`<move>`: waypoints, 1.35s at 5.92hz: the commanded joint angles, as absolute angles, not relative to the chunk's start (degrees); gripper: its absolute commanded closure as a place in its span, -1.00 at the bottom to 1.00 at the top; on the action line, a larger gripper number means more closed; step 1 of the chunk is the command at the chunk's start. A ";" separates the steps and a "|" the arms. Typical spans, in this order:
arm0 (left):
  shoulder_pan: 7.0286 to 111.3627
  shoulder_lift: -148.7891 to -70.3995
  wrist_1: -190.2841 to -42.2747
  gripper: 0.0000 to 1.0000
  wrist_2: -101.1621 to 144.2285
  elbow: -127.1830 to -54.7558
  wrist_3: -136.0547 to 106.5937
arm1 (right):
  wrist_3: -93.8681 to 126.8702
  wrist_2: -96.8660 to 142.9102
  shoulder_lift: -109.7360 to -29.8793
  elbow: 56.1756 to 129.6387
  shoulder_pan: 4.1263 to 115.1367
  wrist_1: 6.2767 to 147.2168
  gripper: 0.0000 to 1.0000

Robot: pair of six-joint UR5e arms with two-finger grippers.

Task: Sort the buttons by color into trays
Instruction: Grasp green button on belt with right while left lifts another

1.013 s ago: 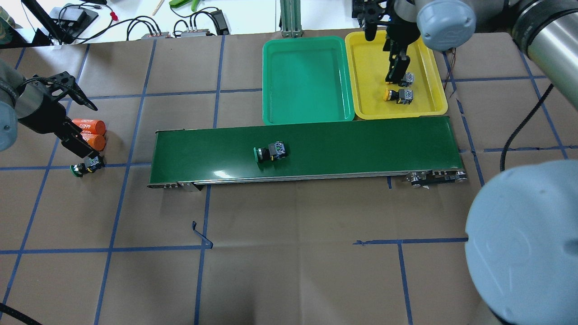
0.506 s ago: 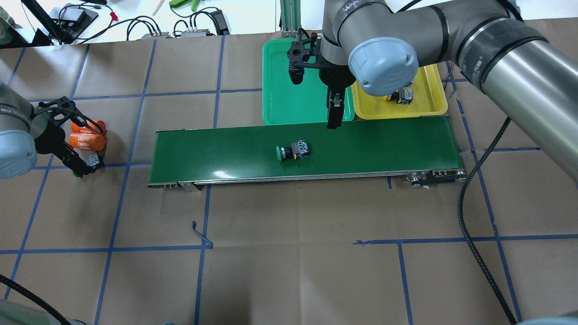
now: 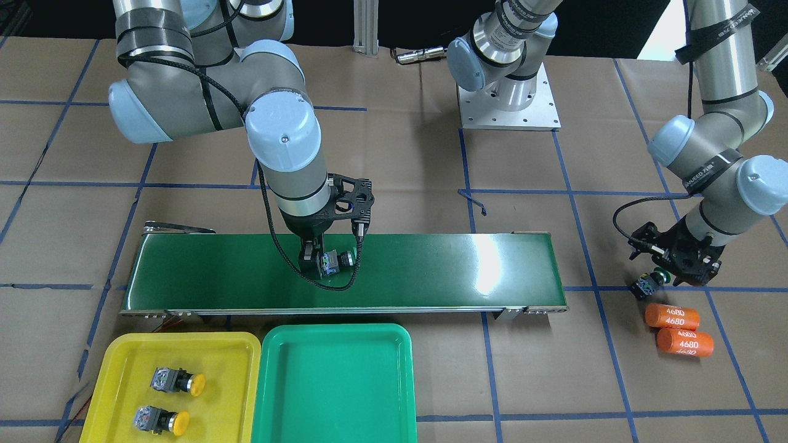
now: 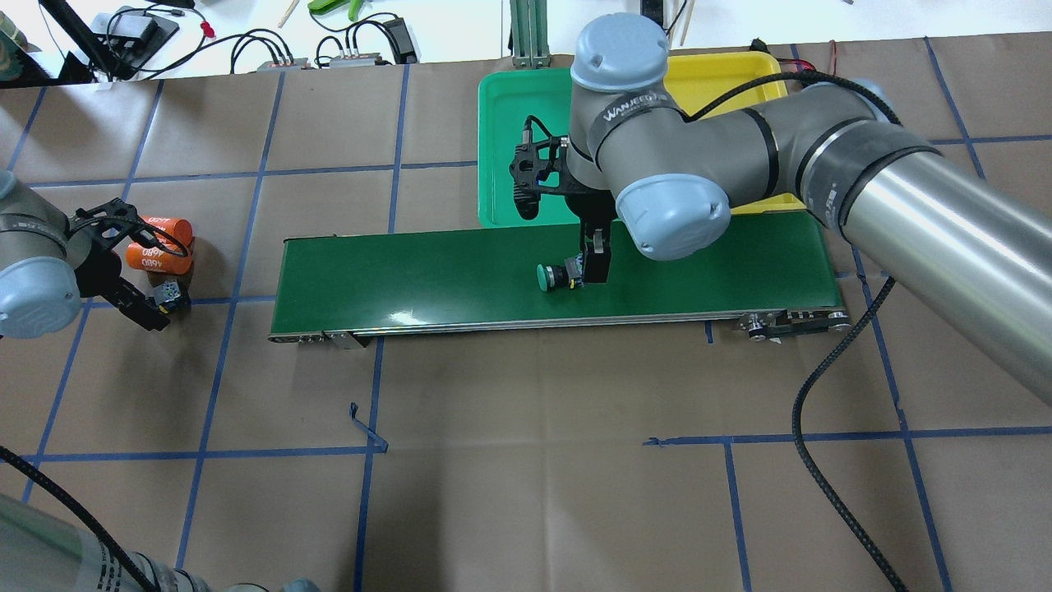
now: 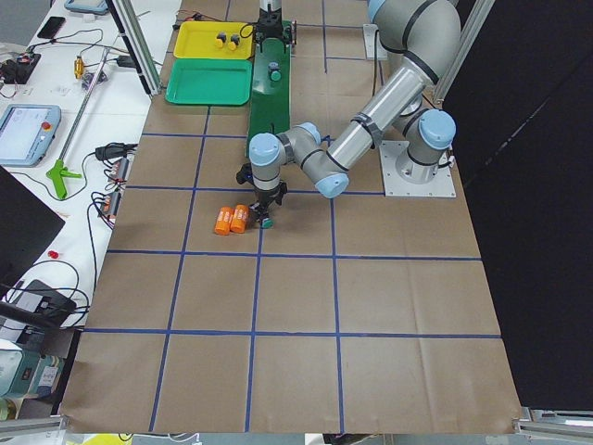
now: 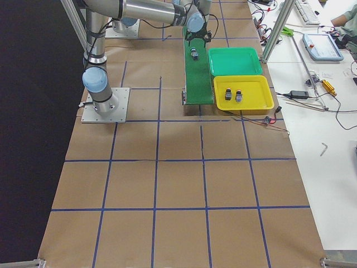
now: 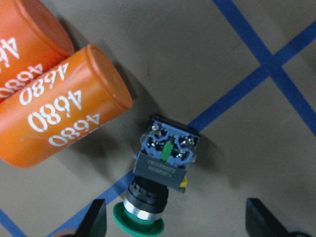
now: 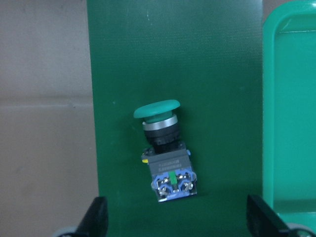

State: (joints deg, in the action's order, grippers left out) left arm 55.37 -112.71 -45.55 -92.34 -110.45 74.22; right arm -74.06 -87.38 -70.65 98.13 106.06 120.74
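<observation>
A green button (image 4: 557, 275) lies on its side on the conveyor belt (image 4: 411, 271). My right gripper (image 4: 593, 265) is low over its body, open, with the button (image 8: 165, 148) below the spread fingers. A second green button (image 7: 163, 173) lies on the table next to two orange cylinders. My left gripper (image 4: 152, 311) hangs just over it, open and empty. Two yellow buttons (image 3: 177, 381) (image 3: 160, 420) lie in the yellow tray (image 3: 111, 369). The green tray (image 3: 335, 394) next to it holds nothing.
Two orange cylinders printed "4680" (image 3: 671, 317) (image 3: 684, 343) lie close to the left gripper's button. The trays sit side by side against the belt's far side (image 4: 501, 148). My right arm covers most of the yellow tray in the overhead view. Cables line the table's far edge.
My right arm swung from the yellow tray across the green tray and down over the belt's green button, which rode rightward along the belt. My left gripper shifted closer over the table's green button.
</observation>
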 commanded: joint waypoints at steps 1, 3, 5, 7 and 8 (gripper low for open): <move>55.46 -115.04 -45.26 -0.88 -92.20 -110.04 74.09 | -80.56 -87.89 -70.31 103.96 104.60 130.43 -1.00; 55.55 -116.37 -42.45 -0.53 -92.11 -109.95 74.27 | -81.91 -87.72 -70.75 105.47 101.18 129.64 -1.00; 56.16 -115.32 -42.45 0.92 -92.20 -109.86 73.92 | -81.74 -89.37 -70.84 105.47 100.29 128.24 -0.10; 57.38 -111.38 -45.85 1.00 -88.96 -108.82 74.35 | -83.48 -92.02 -71.01 105.47 98.09 126.12 0.71; 60.18 -107.62 -52.75 1.00 -88.68 -107.85 75.14 | -85.50 -92.20 -71.45 104.69 96.52 126.21 0.81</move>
State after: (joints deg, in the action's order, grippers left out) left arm 58.02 -110.88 -47.33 -89.35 -108.73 74.53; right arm -83.78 -91.84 -71.13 105.22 97.88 126.31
